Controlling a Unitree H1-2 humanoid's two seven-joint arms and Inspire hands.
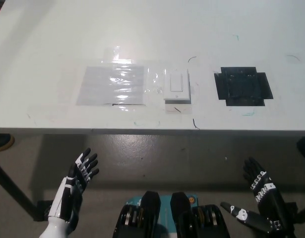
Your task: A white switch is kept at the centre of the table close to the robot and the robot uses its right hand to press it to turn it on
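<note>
The black right robot hand (pixel 264 203) hangs below the near edge of the desk (pixel 53 39), fingers spread and holding nothing, palm turned inward over the floor. The white left robot hand (pixel 75 186) rests at matching height on the far side of the robot's body, likewise spread and empty. Up and inward from the right robot hand, well apart from it, the white switch (pixel 177 86) lies flat on the desk near its front edge, roughly central. Between switch and right robot hand, further out on the desktop, sits a black taped patch (pixel 243 87); beyond the switch, toward the left robot hand's side, a glossy sheet of clear film (pixel 112 85) is stuck to the surface.

The scene fits a robot hand yet to reach as well as one lowered after a press. A risk on any reach: the right robot hand must clear the desk's front lip, and a low approach could knock it; an off-centre press might land on the switch's plate rather than its rocker.

Whether the rocker is set on or off cannot be read from here. The right robot hand's wrist is cut off by the frame edge.
</note>
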